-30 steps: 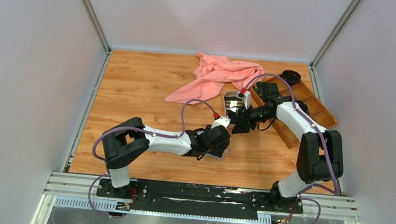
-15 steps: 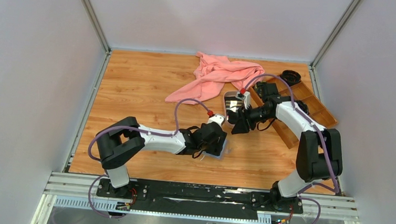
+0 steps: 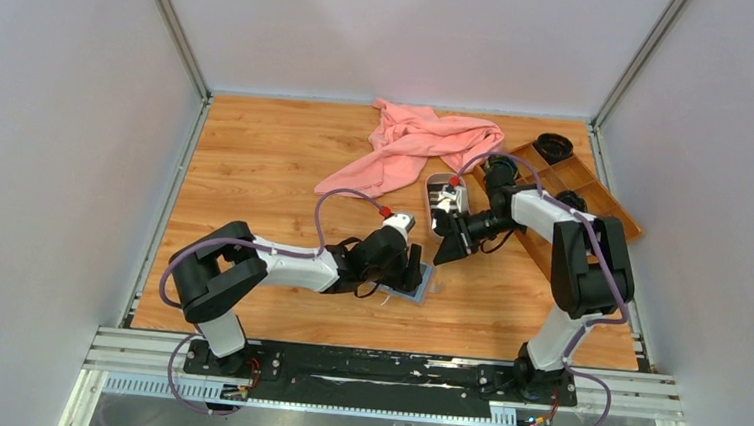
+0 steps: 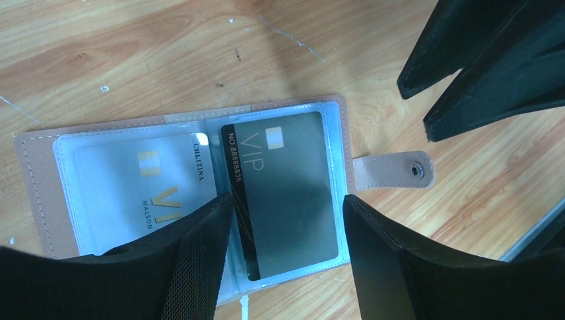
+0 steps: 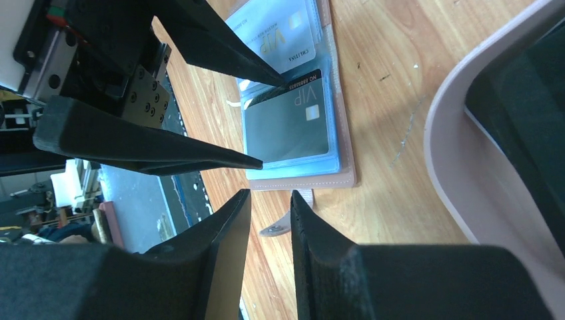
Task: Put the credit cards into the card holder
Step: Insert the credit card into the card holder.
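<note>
Left jaws stand apart with nothing between them, poised over the open card holder (image 4: 347,137), which lies flat on the wooden tabletop (image 4: 133,53) directly beneath them. One left finger (image 4: 200,260) crosses the fold between the two clear sleeves. The other sits just past the holder's outer edge, so the dark VIP card (image 4: 286,187) in its sleeve shows in the gap between them. Whether either finger touches the holder cannot be told. A pale card (image 4: 133,187) fills the neighbouring sleeve, on the far side of that first finger. The snap tab (image 4: 393,170) lies flat on the wood, just beyond the second finger's tip.

Right jaws are a narrow slit apart and hold nothing. Their fingers (image 5: 166,280) hang near the tab side of the holder, tips pointing towards the left jaws and close to them without touching. Beside the right jaws, on the side away from the holder, sits the oval pink-rimmed tray (image 5: 466,173) with a dark card (image 5: 526,107) in it. Further behind the right jaws, a pink cloth (image 3: 413,140) and a brown compartment tray (image 3: 594,203) lie on the tabletop.
</note>
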Controlling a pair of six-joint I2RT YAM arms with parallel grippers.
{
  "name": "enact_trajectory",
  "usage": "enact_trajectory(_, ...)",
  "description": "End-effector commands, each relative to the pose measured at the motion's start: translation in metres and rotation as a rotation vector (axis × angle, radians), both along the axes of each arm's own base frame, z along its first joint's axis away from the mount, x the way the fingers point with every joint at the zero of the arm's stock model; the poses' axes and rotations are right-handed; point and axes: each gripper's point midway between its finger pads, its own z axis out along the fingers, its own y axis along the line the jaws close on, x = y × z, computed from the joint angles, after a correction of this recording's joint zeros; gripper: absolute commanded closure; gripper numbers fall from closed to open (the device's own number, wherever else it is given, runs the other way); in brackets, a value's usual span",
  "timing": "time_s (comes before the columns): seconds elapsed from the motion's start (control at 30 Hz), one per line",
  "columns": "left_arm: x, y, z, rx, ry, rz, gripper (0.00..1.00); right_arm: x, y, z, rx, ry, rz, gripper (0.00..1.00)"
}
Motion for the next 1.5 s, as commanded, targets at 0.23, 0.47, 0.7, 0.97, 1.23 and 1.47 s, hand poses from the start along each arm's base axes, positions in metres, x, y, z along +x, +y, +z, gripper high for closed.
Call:
enact_trajectory(0.23, -0.010, 0.022, -0.021, -0.014, 0.096, 0.059, 0.46, -0.018, 0.014, -0.019, -0.054, 0.110, 0.032, 0.66)
enact_trajectory(0.47, -0.006, 0.025, -0.010, -0.031, 0.067, 0.074, 0.48, -0.022, 0.020, -0.021, -0.059, 0.105, 0.061, 0.67)
enact_trajectory(0.7, -0.001, 0.022, 0.018, -0.083, 0.013, 0.070, 0.48, -0.022, 0.021, -0.018, -0.050, 0.091, 0.068, 0.67)
enact_trajectory(0.97, 0.003, 0.026, 0.025, -0.071, -0.032, 0.061, 0.63, -0.023, 0.021, -0.017, -0.041, 0.095, 0.074, 0.67)
enact_trajectory(1.23, 0.001, 0.023, -0.003, 0.008, -0.009, 0.002, 0.99, -0.025, 0.020, -0.018, -0.038, 0.091, 0.093, 0.68)
enact_trajectory(1.47, 0.005, 0.033, -0.022, 0.103, -0.003, 0.029, 1.00, -0.026, 0.020, -0.021, -0.046, 0.101, 0.097, 0.68)
